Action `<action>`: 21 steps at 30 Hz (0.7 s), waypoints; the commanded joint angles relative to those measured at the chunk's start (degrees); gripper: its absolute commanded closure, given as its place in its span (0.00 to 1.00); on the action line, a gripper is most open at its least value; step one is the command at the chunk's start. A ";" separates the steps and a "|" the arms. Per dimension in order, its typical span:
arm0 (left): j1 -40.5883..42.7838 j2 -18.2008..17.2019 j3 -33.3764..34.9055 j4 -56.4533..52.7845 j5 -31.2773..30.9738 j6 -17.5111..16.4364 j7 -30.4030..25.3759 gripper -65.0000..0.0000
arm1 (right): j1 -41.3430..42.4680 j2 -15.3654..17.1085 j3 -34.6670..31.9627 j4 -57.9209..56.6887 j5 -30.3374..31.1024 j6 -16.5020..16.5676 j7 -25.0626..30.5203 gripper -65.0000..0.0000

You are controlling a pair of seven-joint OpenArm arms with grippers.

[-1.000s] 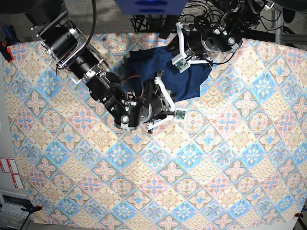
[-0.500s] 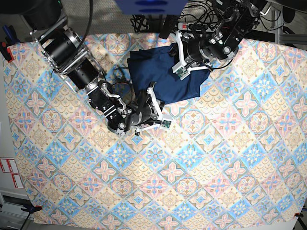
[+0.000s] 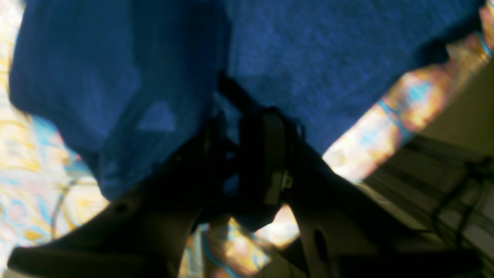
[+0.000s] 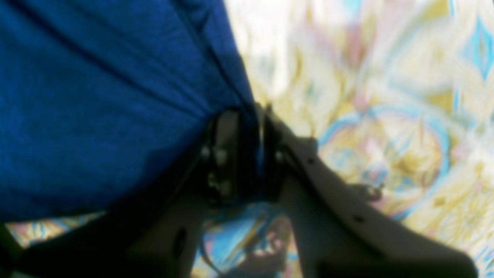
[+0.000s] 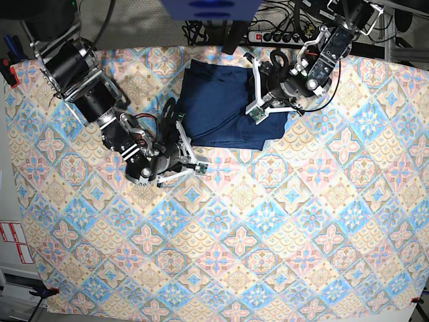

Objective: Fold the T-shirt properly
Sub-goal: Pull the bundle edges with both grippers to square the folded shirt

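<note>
1. Lying at the far end of the tablecloth [image 5: 281, 221], the shirt [image 5: 218, 107] is a bunched, roughly rectangular navy heap with both arms reaching onto it.
2. From the right wrist view, the right gripper [image 4: 251, 143] has its fingers [image 4: 225, 150] drawn narrow with a fold of the shirt [image 4: 96, 104] pinched between them; the cloth fans out from that pinch up and to the left of the fingers.
3. To the right of those fingers lies bare patterned tablecloth [image 4: 386, 116], blurred.
4. In the base view the right gripper [image 5: 179, 134] sits at the shirt's near left edge, low over the table.
5. From the left wrist view, the left gripper [image 3: 247, 154] also holds its fingers [image 3: 270, 154] close together, with dark navy fabric [image 3: 308, 58] caught in the slim gap and draped above and to both sides of them.
6. Below and to the right of those fingers a strip of tablecloth [image 3: 386, 116] shows, then the table's edge.
7. In the base view the left gripper [image 5: 263, 100] is at the shirt's right side, its fingertips hidden by the arm and cloth.
</note>
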 commanded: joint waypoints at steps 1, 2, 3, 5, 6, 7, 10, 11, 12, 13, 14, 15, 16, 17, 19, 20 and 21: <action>-1.03 -0.71 -0.30 -0.46 0.94 0.45 0.81 0.79 | 0.23 1.46 1.53 2.22 -0.31 -0.05 -1.54 0.83; -1.91 -0.71 -0.21 -1.34 0.85 0.45 0.81 0.79 | -0.92 2.16 2.76 4.07 -0.31 -0.05 -2.33 0.83; -2.70 -0.45 -0.21 -2.13 0.85 0.45 0.81 0.79 | -2.15 2.69 3.99 5.91 -0.31 -0.05 -2.86 0.83; -4.63 0.78 -0.30 -3.98 0.94 0.45 0.81 0.79 | -4.61 4.89 6.89 9.78 -0.31 -0.05 -4.35 0.83; -5.42 0.87 -0.30 -4.68 0.94 0.45 0.81 0.79 | -5.75 5.50 8.03 11.72 -0.31 -0.05 -4.88 0.83; -6.21 1.05 -0.30 -5.12 0.94 0.45 0.81 0.79 | -6.81 5.68 8.91 13.56 -0.31 -0.05 -5.23 0.83; -8.24 2.19 -0.30 -5.56 0.94 0.45 -0.07 0.79 | -10.32 7.35 12.96 19.36 -0.31 -0.05 -7.43 0.83; -8.59 2.45 -0.30 -5.56 0.94 0.45 -0.33 0.79 | -11.29 7.52 14.28 21.47 -0.22 -0.05 -7.78 0.83; -9.03 2.98 -0.21 -5.56 1.02 0.45 -0.42 0.79 | -12.35 7.70 15.86 23.41 -0.22 -0.05 -7.96 0.83; -9.12 3.42 -0.21 -5.56 1.02 0.45 -0.25 0.79 | -13.31 7.96 17.62 25.34 -0.22 -0.05 -7.96 0.83; -9.12 3.77 -0.30 -5.56 1.11 0.45 -0.25 0.79 | -14.10 8.40 19.55 26.84 -0.22 -0.05 -7.96 0.83; -9.12 4.03 -0.30 -5.56 1.81 0.45 -0.33 0.79 | -14.72 8.40 21.31 28.07 -0.22 -0.05 -7.96 0.83; -9.12 4.56 -0.30 -5.56 2.78 0.45 -0.33 0.79 | -14.81 8.49 22.36 28.77 -0.22 -0.05 -7.96 0.83; -9.12 5.00 -0.30 -5.56 3.84 0.45 -0.33 0.79 | -14.98 8.49 23.24 28.95 -0.22 -0.05 -7.96 0.83; -9.12 5.44 -0.30 -5.12 6.30 0.36 -0.25 0.79 | -14.98 8.49 24.65 28.95 -0.22 -0.05 -7.96 0.83; -8.94 5.44 -0.21 -3.62 6.56 0.27 0.02 0.79 | -14.81 8.49 24.74 28.86 -0.22 -0.05 -7.96 0.83; -8.50 5.09 -0.21 -1.51 6.30 0.27 0.63 0.79 | -14.81 8.49 24.74 28.86 -0.22 -0.05 -7.96 0.83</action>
